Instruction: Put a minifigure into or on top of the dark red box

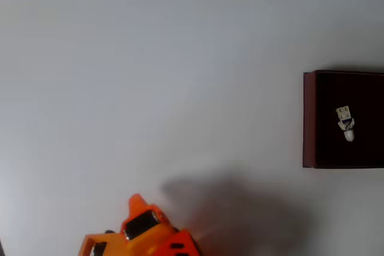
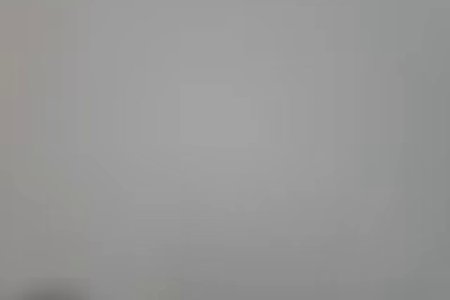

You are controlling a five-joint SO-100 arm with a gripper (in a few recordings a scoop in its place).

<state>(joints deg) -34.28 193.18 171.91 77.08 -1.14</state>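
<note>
Already the minifigure (image 1: 345, 123) lay inside the dark red box (image 1: 309, 118), on its very dark floor, roughly at the middle of the part that showed; the box sat at the right edge of the tabletop (image 1: 150, 58), cut off by the frame on that side. The orange arm (image 1: 141, 232) stood at the near edge of the tabletop in the overhead view, well apart from the box, its shadow spread to its right; whether the fingers were spread or closed could not be told, and nothing could be seen in their hold. The wrist view gave a plain grey blur. Judged from this, the placing looked done and the step in hand was the retreat; to do it well the arm would stay clear of the box walls, move slowly and low over the bare tabletop, and leave the figure undisturbed.
</note>
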